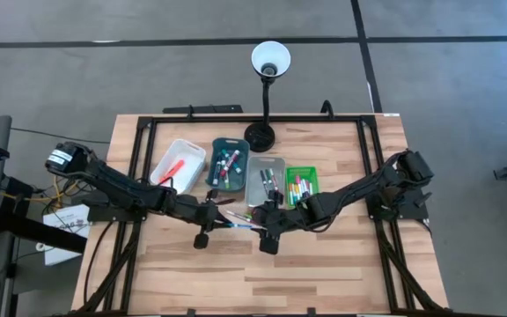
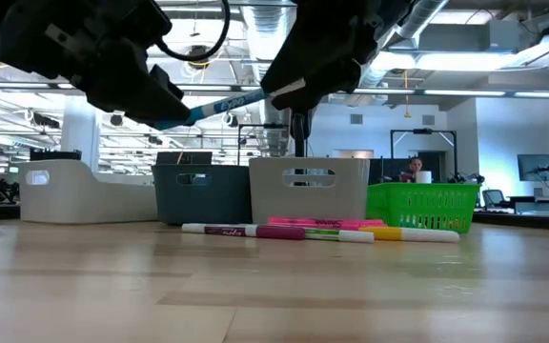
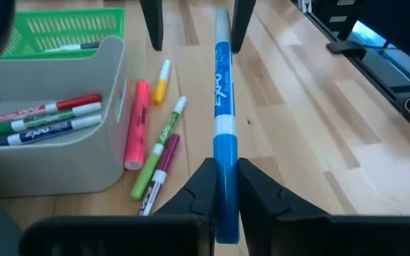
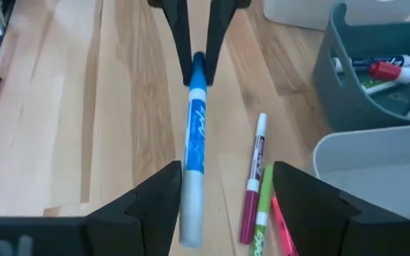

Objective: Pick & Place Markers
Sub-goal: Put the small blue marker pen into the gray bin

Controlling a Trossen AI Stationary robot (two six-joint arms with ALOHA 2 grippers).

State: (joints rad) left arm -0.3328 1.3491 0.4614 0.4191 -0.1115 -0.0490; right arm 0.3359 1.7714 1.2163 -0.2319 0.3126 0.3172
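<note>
Blue marker [image 3: 223, 128] up in the air over mid-tabletop [image 1: 324, 273], held level between both arms. Left gripper [image 3: 223, 186] clamped on one end, fingers [image 3: 199, 183] tight against the barrel. Right gripper [image 4: 223, 181] at the other end with fingers [image 4: 164, 193] spread wide, barrel hanging between them and touching neither.

Loose markers [image 2: 322, 230] lying on the wood right under the handoff: pink [image 3: 135, 124], green-capped [image 3: 164, 146], purple [image 4: 255, 178], yellow [image 3: 161, 80], all bunched just in front of the trays. Pretty crowded down there.

Four trays in a row behind that, seen from above:
- white tray [image 1: 180, 161] with a red marker [image 1: 173, 167] in it
- dark teal tray [image 1: 228, 162] with a few markers
- grey tray [image 1: 266, 180] holding red, green and blue ones
- green basket [image 1: 303, 184] with more

Grey tray wall sits just beside the loose pile, so not much room on that side. Black desk lamp [image 1: 265, 88] behind the trays, white shade pointing up. Black frame rails [image 1: 139, 145] along the tabletop edges. Office room in the background of the low view, a person [image 2: 410, 170] far back behind the green basket.
</note>
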